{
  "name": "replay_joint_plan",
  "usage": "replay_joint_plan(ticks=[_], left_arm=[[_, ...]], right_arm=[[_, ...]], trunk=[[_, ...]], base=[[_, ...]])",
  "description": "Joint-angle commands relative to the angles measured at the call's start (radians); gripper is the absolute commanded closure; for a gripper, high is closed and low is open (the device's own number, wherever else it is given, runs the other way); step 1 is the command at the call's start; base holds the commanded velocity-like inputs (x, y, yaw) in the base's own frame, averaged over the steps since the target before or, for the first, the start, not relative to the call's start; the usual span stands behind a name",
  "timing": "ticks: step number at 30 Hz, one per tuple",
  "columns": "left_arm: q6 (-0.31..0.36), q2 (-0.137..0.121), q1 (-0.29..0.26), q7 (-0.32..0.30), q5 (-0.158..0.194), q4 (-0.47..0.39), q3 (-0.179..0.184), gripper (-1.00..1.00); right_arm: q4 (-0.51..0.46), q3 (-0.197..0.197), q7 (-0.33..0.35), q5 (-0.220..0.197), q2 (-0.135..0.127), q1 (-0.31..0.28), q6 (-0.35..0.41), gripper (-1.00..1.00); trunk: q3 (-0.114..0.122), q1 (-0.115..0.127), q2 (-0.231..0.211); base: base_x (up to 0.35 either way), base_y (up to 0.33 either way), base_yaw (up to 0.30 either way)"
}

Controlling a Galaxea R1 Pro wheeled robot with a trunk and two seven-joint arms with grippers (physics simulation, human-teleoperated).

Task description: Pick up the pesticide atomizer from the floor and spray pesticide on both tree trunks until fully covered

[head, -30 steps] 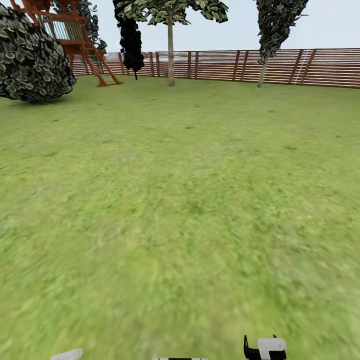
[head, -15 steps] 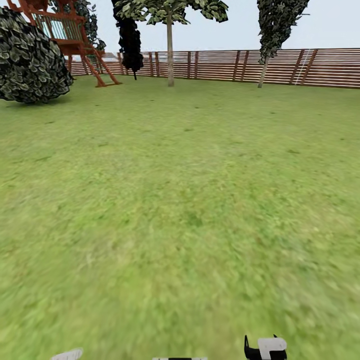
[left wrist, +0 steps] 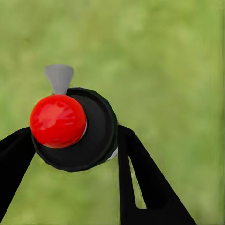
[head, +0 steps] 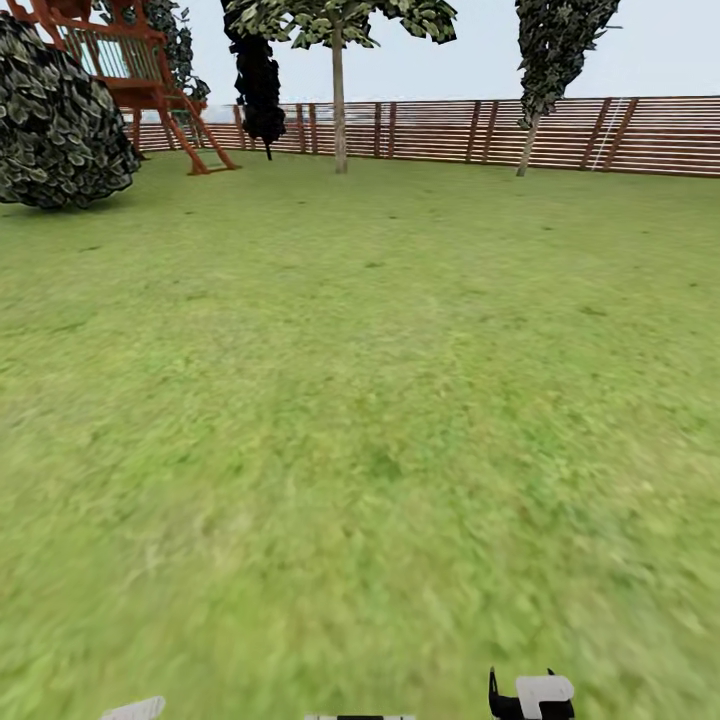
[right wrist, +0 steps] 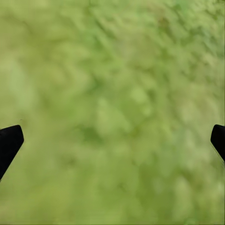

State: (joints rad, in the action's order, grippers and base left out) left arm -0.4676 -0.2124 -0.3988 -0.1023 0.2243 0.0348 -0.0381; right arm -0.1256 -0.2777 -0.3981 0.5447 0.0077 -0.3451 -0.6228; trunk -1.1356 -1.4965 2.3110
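Clamped between the black fingers (left wrist: 140, 173) of the left gripper (left wrist: 75, 154) is the pesticide atomizer (left wrist: 77, 129), its black round body topped by a red cap and a grey nozzle, held over the grass. Spread wide apart, the right gripper (right wrist: 112, 140) has nothing between its fingertips but blurred lawn.

From the head view, the lawn (head: 360, 400) fills most of the garden, ringed at the far side by a brown slatted fence (head: 450, 130). A rounded bush (head: 55, 120) stands at far left before a red wooden play frame (head: 150, 80). One pale-trunked tree (head: 339, 90) rises by the fence, another (head: 545, 60) further right, and a black cypress-like tree (head: 258, 80) between frame and first trunk.
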Motion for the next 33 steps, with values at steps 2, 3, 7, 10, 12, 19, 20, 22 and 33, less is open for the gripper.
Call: replay_joint_plan(ticks=[2, 3, 7, 10, 12, 19, 20, 22, 33], left_arm=[[0.0, -0.001, 0.0, 0.0, 0.0, 0.0, 0.0, 1.0], [0.0, 0.001, 0.0, 0.0, 0.0, 0.0, 0.001, 1.0], [0.0, 0.001, 0.0, 0.0, 0.0, 0.0, 0.001, 1.0], [0.0, 0.001, 0.0, 0.0, 0.0, 0.0, 0.001, 1.0], [0.0, 0.001, 0.0, 0.0, 0.0, 0.0, 0.001, 1.0], [0.0, 0.001, 0.0, 0.0, 0.0, 0.0, 0.001, 1.0], [0.0, 0.001, 0.0, 0.0, 0.0, 0.0, 0.001, 1.0], [0.0, 0.001, 0.0, 0.0, 0.0, 0.0, 0.001, 1.0], [-0.001, 0.004, 0.002, 0.0, -0.001, 0.0, 0.001, 1.0]], right_arm=[[0.0, 0.0, -0.001, 0.0, 0.0, 0.0, 0.0, -1.0], [0.001, 0.0, -0.001, 0.0, 0.001, 0.0, 0.0, -1.0], [0.001, 0.0, -0.001, -0.001, 0.0, 0.0, 0.0, -1.0], [0.001, 0.0, -0.001, -0.002, 0.0, 0.0, 0.0, -1.0], [0.001, 0.0, -0.001, -0.002, 0.0, 0.0, 0.0, -1.0], [0.001, 0.0, -0.001, -0.002, 0.0, 0.0, 0.0, -1.0], [0.001, 0.0, -0.001, -0.002, 0.0, 0.0, 0.0, -1.0], [0.001, 0.0, -0.001, -0.002, 0.0, 0.0, 0.0, -1.0], [0.001, 0.0, -0.001, -0.002, 0.001, 0.0, 0.0, -1.0]], trunk=[[0.0, 0.0, 0.0], [0.0, 0.0, 0.0], [0.0, 0.0, 0.0], [0.0, 0.0, 0.0], [0.0, 0.0, 0.0], [0.0, 0.0, 0.0], [0.0, 0.0, 0.0], [0.0, 0.0, 0.0], [0.0, 0.0, 0.0]], base=[[0.339, -0.082, 0.0], [0.339, -0.082, 0.0], [0.339, -0.082, 0.0], [0.339, -0.082, 0.0], [0.339, -0.082, 0.0], [0.339, -0.082, 0.0], [0.339, -0.083, 0.0], [0.339, -0.083, 0.0], [0.339, -0.087, 0.0]])
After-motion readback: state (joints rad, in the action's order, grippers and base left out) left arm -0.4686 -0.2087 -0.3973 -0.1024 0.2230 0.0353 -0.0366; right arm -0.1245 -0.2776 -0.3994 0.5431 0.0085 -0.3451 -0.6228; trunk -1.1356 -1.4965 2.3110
